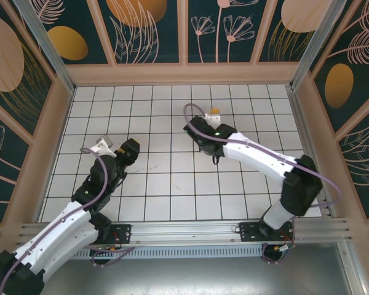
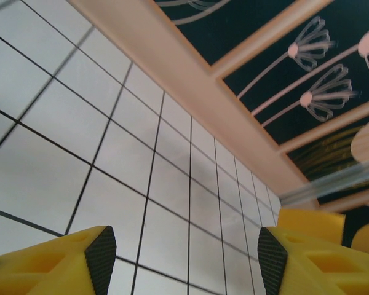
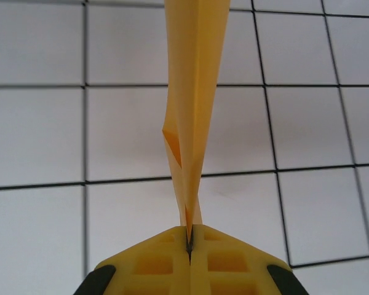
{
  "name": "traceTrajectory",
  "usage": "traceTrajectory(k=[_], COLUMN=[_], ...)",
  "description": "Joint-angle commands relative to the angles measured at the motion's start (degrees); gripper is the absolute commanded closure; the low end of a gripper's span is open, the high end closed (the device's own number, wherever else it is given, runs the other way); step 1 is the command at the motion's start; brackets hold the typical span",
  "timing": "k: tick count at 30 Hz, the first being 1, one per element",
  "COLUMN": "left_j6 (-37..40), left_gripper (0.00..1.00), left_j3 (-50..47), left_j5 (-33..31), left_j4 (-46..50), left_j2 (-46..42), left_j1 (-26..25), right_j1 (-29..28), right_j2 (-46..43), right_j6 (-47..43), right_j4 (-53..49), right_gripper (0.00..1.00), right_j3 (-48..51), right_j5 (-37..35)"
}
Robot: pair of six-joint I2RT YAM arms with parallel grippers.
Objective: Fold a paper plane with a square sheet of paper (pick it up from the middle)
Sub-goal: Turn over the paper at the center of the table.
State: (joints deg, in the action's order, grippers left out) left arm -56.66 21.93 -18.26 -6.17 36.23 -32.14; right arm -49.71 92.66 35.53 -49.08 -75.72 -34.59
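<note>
A: Looking down from above, which arm is nearer the middle?

B: The right arm (image 1: 258,153), stretched to mid worktop (image 1: 166,184). The left arm (image 1: 67,215) stands well apart, toward the left side.

A: And at the left wrist?

B: The left hand (image 2: 181,252) is spread and holds nothing. White grid tiles and the leafy wall (image 2: 264,37) lie ahead of it.

A: The right wrist?

B: The right hand (image 3: 189,236) is pressed together, pinching one end of the paper plane (image 3: 194,92). The plane's long axis runs straight out from the fingertips, over the tiles.
</note>
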Motion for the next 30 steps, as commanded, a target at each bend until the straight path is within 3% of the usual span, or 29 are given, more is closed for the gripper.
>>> traceTrajectory(k=[1,4,9,12,14,18,21,26,28,30], left_j6=[-1.86,-2.73,-3.71,-3.72,-3.64,-3.47,-3.33,-1.89,-1.37,-0.74], left_gripper=[0.35,0.35,0.35,0.35,0.35,0.34,0.34,0.33,0.33,0.33], left_j3=[-0.75,-1.01,-1.18,-1.37,-1.34,-1.37,-1.54,-0.68,-0.02,0.49], left_j5=[-7.22,-9.68,-13.86,-14.36,-14.09,-12.82,-11.6,-6.83,-4.45,-2.07], left_j4=[4.65,7.17,11.76,12.59,12.98,12.54,11.01,7.52,6.27,4.92], left_j2=[-3.53,-6.88,-12.18,-13.7,-13.83,-13.1,-11.68,-6.35,-3.52,-0.81], left_j1=[0.47,0.45,0.45,0.43,0.41,0.47,0.48,0.41,0.47,0.46], right_j1=[-2.93,-4.6,-6.64,-7.07,-7.06,-6.21,-3.53,2.91,5.54,7.72], right_j2=[8.4,16.62,24.37,26.1,25.26,17.43,9.79,-1.48,-4.18,-5.4], right_j6=[3.48,4.79,1.61,-0.01,-0.68,-0.55,0.23,4.16,5.35,6.52], right_j4=[-11.16,-12.26,-4.06,3.26,8.72,19.15,27.54,45.11,50.09,54.13], right_gripper=[0.98,0.98,0.95,0.83,0.81,0.56,0.54,0.61,0.78,0.84], right_j3=[-2.84,-6.06,-9.27,-9.71,-8.64,-2.72,4.69,20.82,25.93,30.29], right_j5=[-6.23,-1.95,11.09,21.13,27.45,34.26,40.39,52.57,55.17,57.13])
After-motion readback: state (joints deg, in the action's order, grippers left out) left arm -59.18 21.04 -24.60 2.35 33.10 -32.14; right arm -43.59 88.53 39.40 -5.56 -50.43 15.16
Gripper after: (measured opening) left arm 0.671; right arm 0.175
